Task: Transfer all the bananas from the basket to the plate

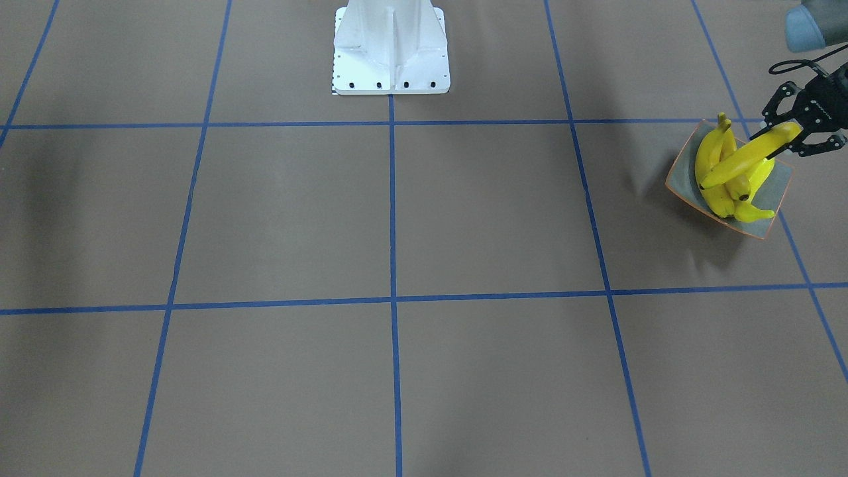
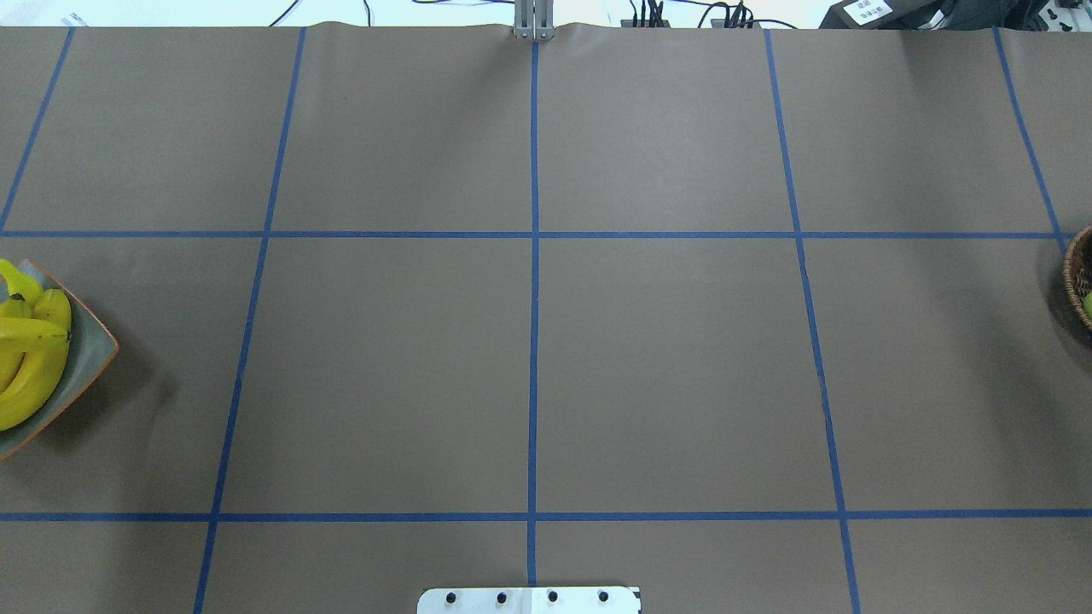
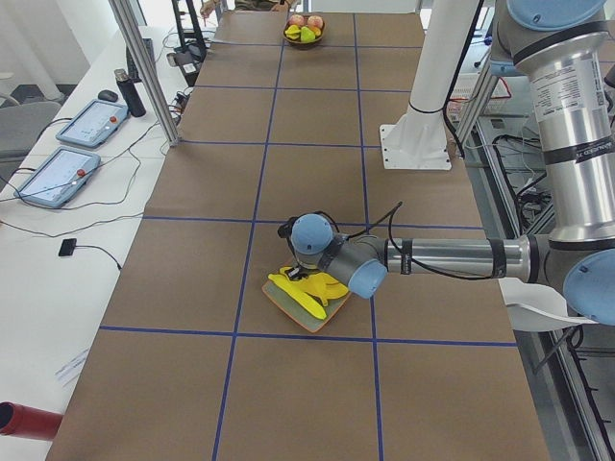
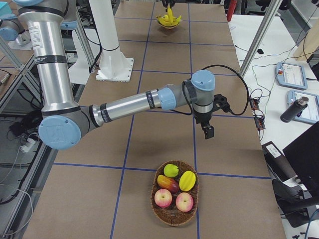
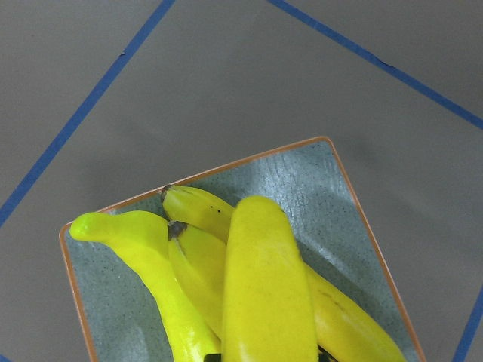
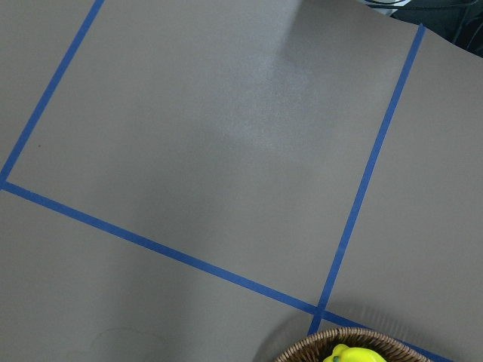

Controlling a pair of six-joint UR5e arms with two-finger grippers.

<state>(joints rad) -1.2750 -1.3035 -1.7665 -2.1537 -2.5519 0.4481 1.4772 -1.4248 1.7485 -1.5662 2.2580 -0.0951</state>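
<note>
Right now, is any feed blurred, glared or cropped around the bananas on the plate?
Left wrist view: the held banana fills the foreground and looks soft; the plate is sharper. Overhead view: the plate is cut by the left edge. Front-facing view: even light, a soft shadow beside the plate, the left pincer near the right edge. Right wrist view: a pale sheen on the table paper.

Landmark: base mount (image 1: 391,46).
Plate (image 1: 780,180): forward of base mount, far out to my left.
Bananas (image 1: 712,149): piled in plate.
Top banana (image 1: 747,156): across pile, one end out over plate rim, between fingers of my left gripper (image 1: 787,136).
Basket (image 4: 172,217): forward of base mount, far out to my right.
Apples (image 4: 184,202), mango (image 4: 168,183): in basket.
My right gripper (image 4: 209,132): above table, near basket, on its base-mount side.
</note>
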